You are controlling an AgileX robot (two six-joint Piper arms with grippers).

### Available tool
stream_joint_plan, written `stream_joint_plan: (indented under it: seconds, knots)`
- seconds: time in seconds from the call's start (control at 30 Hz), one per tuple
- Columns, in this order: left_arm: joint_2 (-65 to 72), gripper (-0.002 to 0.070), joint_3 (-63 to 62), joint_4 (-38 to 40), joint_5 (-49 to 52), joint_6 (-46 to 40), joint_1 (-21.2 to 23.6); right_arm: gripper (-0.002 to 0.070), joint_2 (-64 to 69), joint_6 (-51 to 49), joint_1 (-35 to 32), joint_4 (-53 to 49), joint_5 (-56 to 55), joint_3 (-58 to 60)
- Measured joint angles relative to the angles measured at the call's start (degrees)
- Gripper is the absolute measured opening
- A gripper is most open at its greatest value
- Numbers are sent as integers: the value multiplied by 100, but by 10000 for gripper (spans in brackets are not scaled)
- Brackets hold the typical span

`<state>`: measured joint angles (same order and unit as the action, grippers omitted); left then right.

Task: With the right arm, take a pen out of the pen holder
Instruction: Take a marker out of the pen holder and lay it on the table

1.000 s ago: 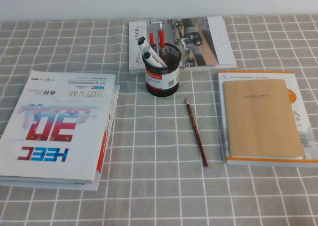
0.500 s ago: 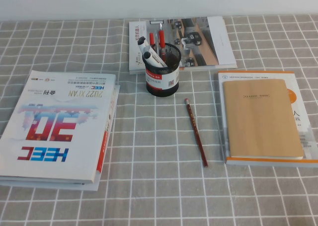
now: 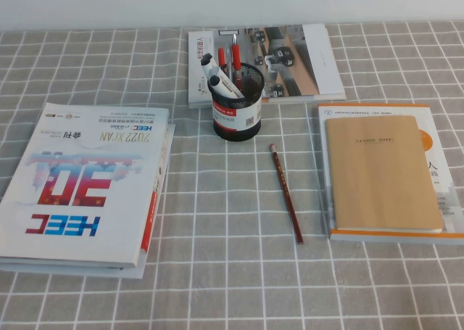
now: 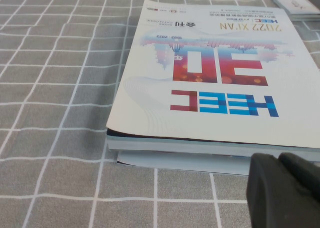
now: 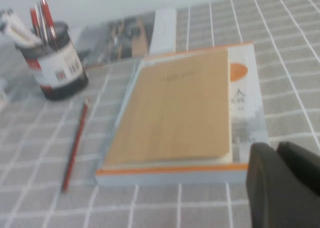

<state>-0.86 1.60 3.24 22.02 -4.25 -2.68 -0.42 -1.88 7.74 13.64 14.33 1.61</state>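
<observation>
A black mesh pen holder (image 3: 236, 105) stands at the back middle of the checked cloth. It holds two red pens (image 3: 234, 58) and white markers (image 3: 210, 65). In the right wrist view the holder (image 5: 57, 67) stands at the upper left, to the left of the tan notebook (image 5: 175, 110). My right gripper (image 5: 276, 155) is shut and empty, low near the front right corner of that notebook's book. My left gripper (image 4: 277, 163) is shut and empty, just in front of the white book (image 4: 220, 72). Neither arm shows in the high view.
A red pencil (image 3: 286, 192) lies loose on the cloth between the holder and the tan notebook (image 3: 380, 170), which rests on an orange-edged book. A magazine (image 3: 290, 54) lies behind the holder. A stack of white books (image 3: 87, 185) fills the left side.
</observation>
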Motion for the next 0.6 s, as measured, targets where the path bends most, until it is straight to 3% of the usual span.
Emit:
stream_joint_plan:
  seconds: [0.23, 0.6]
  knots:
    - [0, -5, 0, 0, 0, 0, 0, -12, 0, 0, 0, 897, -1001, 0]
    - [0, -5, 0, 0, 0, 0, 0, -13, 0, 0, 0, 1762, -1234, 0]
